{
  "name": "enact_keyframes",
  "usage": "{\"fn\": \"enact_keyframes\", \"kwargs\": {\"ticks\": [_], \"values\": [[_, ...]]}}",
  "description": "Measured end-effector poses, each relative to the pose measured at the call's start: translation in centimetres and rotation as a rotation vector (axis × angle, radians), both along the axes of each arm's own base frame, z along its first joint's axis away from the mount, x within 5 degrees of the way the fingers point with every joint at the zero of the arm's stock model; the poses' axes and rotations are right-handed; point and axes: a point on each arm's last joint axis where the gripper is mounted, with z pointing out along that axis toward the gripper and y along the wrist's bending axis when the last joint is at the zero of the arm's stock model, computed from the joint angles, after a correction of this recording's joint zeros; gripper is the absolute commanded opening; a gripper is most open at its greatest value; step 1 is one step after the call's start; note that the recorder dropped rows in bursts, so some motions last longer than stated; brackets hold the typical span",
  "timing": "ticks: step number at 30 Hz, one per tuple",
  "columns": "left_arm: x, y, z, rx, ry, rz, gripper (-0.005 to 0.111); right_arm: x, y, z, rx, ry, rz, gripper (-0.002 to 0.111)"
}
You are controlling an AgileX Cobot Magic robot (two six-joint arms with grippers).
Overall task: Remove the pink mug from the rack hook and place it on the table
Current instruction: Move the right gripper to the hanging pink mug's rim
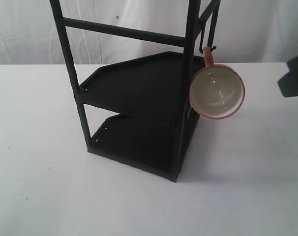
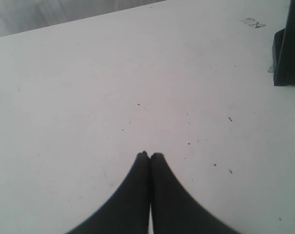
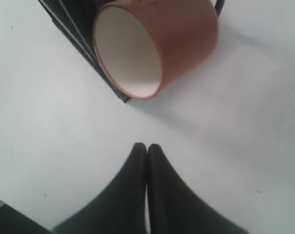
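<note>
The pink mug [image 1: 217, 91] hangs by its loop handle from a black hook [image 1: 206, 48] on the right side of the rack [image 1: 139, 83], its cream inside facing the exterior camera. The right wrist view shows the mug [image 3: 186, 34] ahead of my right gripper [image 3: 147, 146], which is shut and empty, apart from the mug. A dark part of the right arm [image 1: 292, 74] shows at the right edge. My left gripper [image 2: 150, 155] is shut with nothing in it, above the bare white table [image 2: 113, 87]; it is out of the exterior view.
The rack's two black shelves [image 1: 149, 137] and thin posts stand mid-table. A corner of the rack base [image 2: 287, 53] shows in the left wrist view. A pale curtain [image 1: 139, 19] hangs behind the white table [image 1: 41, 172].
</note>
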Motion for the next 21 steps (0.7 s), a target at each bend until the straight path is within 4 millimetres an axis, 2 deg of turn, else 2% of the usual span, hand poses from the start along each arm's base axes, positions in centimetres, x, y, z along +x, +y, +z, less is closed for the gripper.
{"fn": "enact_keyframes", "kwargs": {"ticks": [2, 5, 9, 14, 17, 21], "values": [[0.0, 0.0, 0.0, 0.0, 0.0, 0.0, 0.0, 1.0, 0.7, -0.3, 0.035, 0.023, 0.012, 0.0], [0.0, 0.0, 0.0, 0.0, 0.0, 0.0, 0.0, 2.2, 1.4, 0.1, 0.097, -0.06, 0.02, 0.0], [0.0, 0.0, 0.0, 0.0, 0.0, 0.0, 0.0, 3.4, 1.7, 0.4, 0.123, -0.135, -0.002, 0.0], [0.0, 0.0, 0.0, 0.0, 0.0, 0.0, 0.0, 4.2, 1.8, 0.1, 0.119, -0.142, -0.019, 0.001], [0.0, 0.0, 0.0, 0.0, 0.0, 0.0, 0.0, 4.6, 1.9, -0.2, 0.111, -0.135, -0.021, 0.009], [0.0, 0.0, 0.0, 0.0, 0.0, 0.0, 0.0, 5.2, 2.0, -0.7, 0.094, -0.123, -0.02, 0.028]]}}
